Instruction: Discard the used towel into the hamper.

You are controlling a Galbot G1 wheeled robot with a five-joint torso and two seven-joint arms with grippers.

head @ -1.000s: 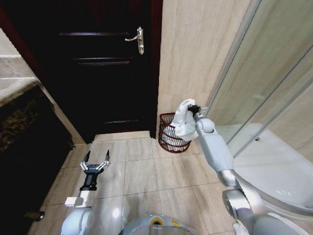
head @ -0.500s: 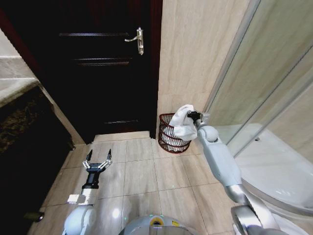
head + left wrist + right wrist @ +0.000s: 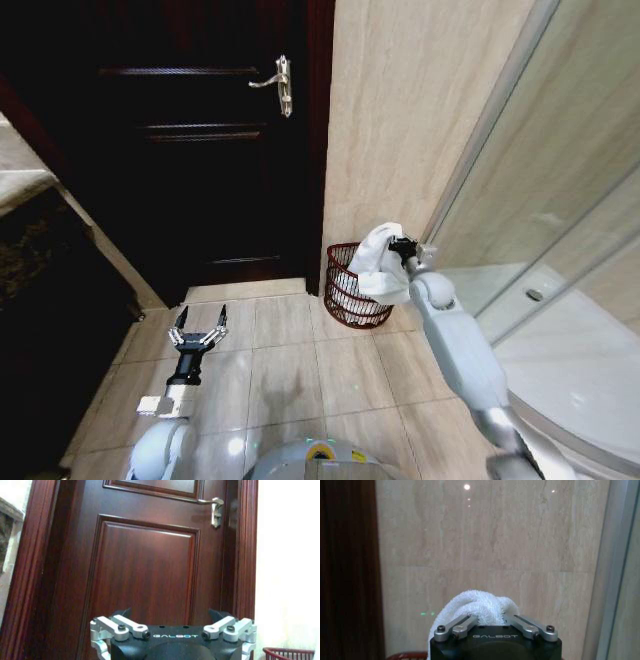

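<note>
A dark wooden door [image 3: 200, 150] fills the wall left of the red wire hamper [image 3: 350, 288], which stands on the floor tiles. Above its rim, the right pincer [image 3: 393, 246] clamps a white towel [image 3: 377, 264]. The left pincer [image 3: 199, 326] hangs spread, holding nothing.

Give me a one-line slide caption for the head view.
Right gripper holds white towel over the hamper.
</note>
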